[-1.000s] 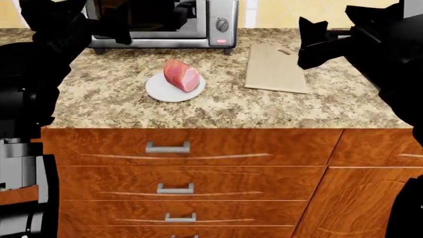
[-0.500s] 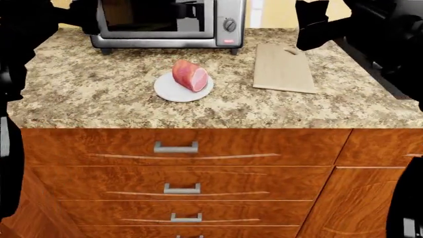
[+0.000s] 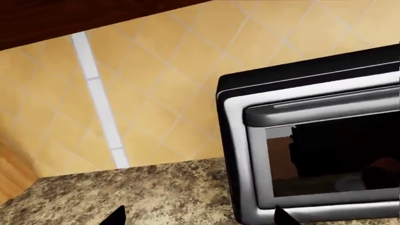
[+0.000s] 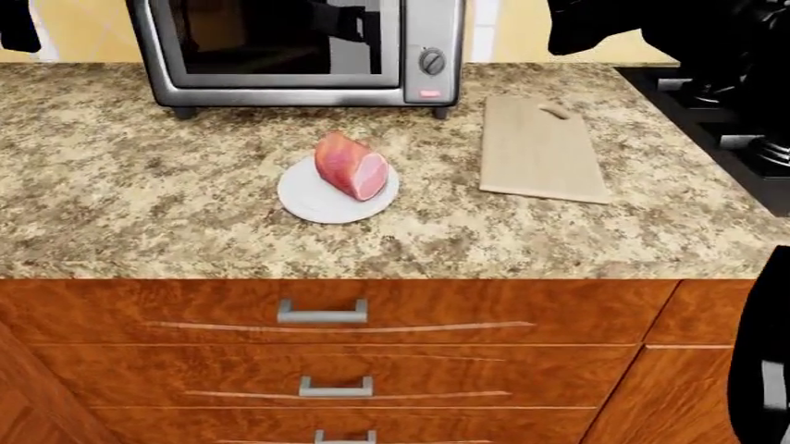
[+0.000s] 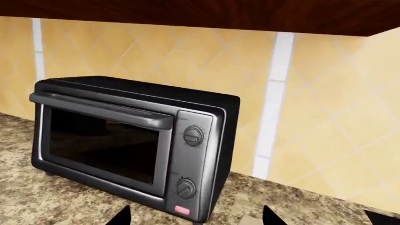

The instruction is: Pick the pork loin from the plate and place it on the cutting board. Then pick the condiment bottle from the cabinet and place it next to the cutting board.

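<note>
The left gripper (image 3: 196,218) shows only two spread fingertips, holding nothing. The pork loin (image 4: 351,165) lies on the plate (image 4: 309,205) (mid-counter), at 6 o'clock from the toaster oven (image 4: 296,51). The cutting board (image 4: 539,150) sits at 3 o'clock. The right gripper (image 5: 195,216) is likewise parted and empty.

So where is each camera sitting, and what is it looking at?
Head view: high on the robot, looking down at the counter with the pork loin on the plate and the cutting board; dark arm parts show at the top corners.
Left wrist view: faces the wall and toaster oven; two gripper tips show.
Right wrist view: faces the oven's front; gripper tips show too.
All three share the oven.
</note>
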